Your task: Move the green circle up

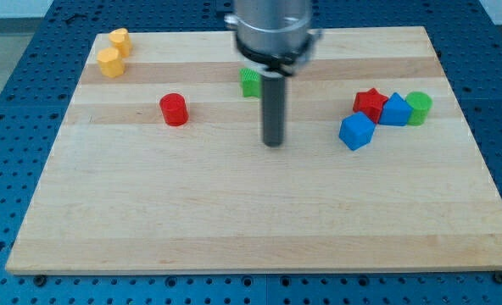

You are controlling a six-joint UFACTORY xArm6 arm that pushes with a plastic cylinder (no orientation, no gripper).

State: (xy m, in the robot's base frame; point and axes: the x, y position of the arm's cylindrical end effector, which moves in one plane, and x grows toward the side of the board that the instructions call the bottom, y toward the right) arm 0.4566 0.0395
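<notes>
The green circle stands at the view's right, touching the right side of a blue block. A second green block, shape unclear, sits near the top centre, partly hidden behind the arm. My tip rests on the board in the middle, just below and right of that second green block. It is far to the left of the green circle and touches no block.
A red star and a blue cube crowd the left of the blue block. A red cylinder stands left of my tip. Two yellow blocks sit at the top left corner of the wooden board.
</notes>
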